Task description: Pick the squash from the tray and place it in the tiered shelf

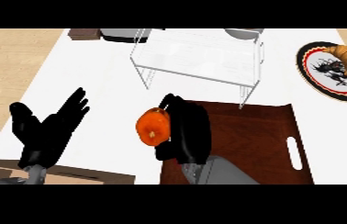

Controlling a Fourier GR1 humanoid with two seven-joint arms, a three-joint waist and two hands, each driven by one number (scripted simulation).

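An orange squash [153, 126] is held at the left edge of the dark brown tray [264, 136], with my right hand [186, 131] curled round its right side. Behind it, a short way further back on the white counter, stands the clear tiered shelf [200, 55], with nothing on its top. My left hand [47, 131] rests open at the lower left, fingers pointing up and away, apart from everything.
A decorated plate [325, 69] with a croissant [335, 51] lies at the far right edge. Dark and grey items [115, 34] stand behind the shelf at the back. A wooden block [75, 175] shows at the lower left.
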